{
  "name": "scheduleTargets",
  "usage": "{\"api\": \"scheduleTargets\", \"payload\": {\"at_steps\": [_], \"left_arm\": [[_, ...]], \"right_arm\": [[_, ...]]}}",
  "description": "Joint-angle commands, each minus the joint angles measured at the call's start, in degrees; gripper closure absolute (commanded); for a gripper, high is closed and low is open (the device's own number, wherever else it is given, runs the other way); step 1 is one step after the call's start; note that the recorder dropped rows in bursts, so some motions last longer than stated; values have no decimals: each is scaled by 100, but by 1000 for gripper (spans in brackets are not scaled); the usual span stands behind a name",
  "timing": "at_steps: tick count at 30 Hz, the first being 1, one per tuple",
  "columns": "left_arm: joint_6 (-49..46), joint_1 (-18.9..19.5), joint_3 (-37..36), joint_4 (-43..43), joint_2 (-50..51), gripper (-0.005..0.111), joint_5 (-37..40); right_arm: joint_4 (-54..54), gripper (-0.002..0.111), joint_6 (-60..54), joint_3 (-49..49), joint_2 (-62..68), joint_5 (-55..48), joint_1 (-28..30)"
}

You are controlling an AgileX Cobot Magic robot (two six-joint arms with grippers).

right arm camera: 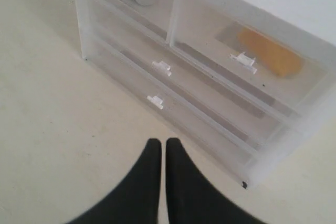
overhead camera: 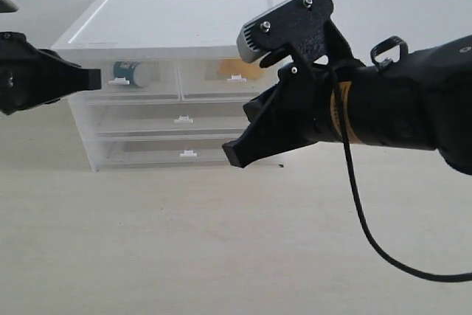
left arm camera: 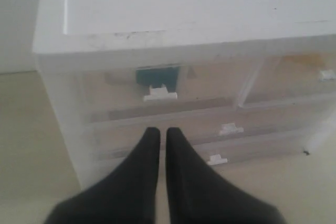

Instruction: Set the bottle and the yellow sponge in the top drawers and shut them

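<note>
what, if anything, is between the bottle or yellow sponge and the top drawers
Nothing visible. The bottle already lies inside the left top drawer, the yellow sponge inside the right top drawer, and both drawer fronts look pushed in.

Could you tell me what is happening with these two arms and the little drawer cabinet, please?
Two robot arms are working at a cabinet. The bottle lies in the top left drawer and the yellow sponge in the top right drawer; both drawers look pushed in. The left pincer and the right pincer are shut, hold nothing and hang in front of the cabinet.
</note>
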State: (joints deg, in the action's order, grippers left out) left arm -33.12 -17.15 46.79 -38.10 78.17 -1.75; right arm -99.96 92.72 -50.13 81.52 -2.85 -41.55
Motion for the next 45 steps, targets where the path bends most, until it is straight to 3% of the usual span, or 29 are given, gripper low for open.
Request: {"api": "scheduleTargets", "payload": {"at_steps": [1, 7, 18, 29, 34, 45], "left_arm": [[216, 2, -484, -35, -627, 103, -341], [749, -119, -976, -35, -1638, 103, -397], [1062, -883, -1653, -35, -3146, 103, -406], [1284, -888, -2292, -35, -4057, 103, -403], [1562, -888, -2339, -35, -4135, 103, -375], [1560, -874, -2339, -20, -4135, 103, -116]], "right_arm": [[1, 108, 72, 218, -366, -147, 36], [1, 108, 354, 582, -1320, -503, 36], [1, 108, 1103, 1651, -3207, -925, 36], [1, 108, 1490, 2650, -4462, -1242, 36], [1, 108, 1807, 3104, -4821, -1855, 36], [1, 108, 1851, 3338, -4821, -1498, 36]]}}
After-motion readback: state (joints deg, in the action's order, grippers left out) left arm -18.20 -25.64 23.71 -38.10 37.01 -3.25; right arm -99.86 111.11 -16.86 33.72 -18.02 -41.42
